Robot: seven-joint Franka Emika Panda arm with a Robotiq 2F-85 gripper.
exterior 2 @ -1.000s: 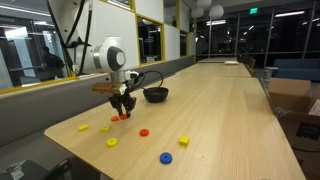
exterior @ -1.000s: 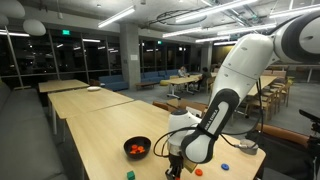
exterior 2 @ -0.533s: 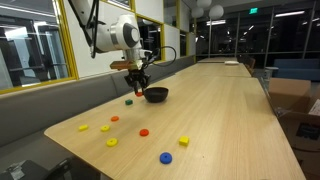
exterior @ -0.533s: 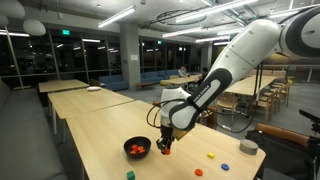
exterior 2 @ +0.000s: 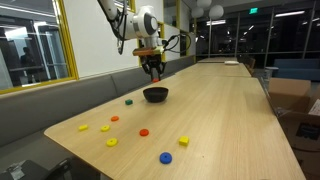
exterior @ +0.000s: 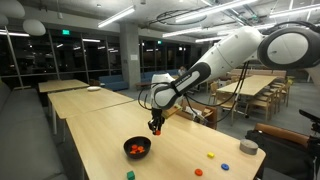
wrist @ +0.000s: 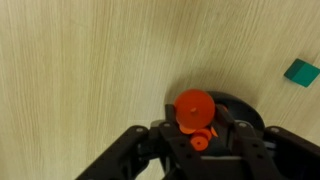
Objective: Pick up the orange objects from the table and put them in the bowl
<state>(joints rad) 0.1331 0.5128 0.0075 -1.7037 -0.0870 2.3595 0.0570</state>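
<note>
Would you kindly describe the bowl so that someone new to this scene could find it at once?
Start with the long pale wooden table. Past its scatter of small coloured pieces, below the robot's fingers, sits the bowl. It is shallow, round and black, with orange pieces inside, unlike the grey cup.

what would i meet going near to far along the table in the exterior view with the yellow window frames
blue piece → near orange piece → far orange piece → green piece → black bowl; the gripper above it holds a third orange piece; yellow pieces left out, too level with others
</note>
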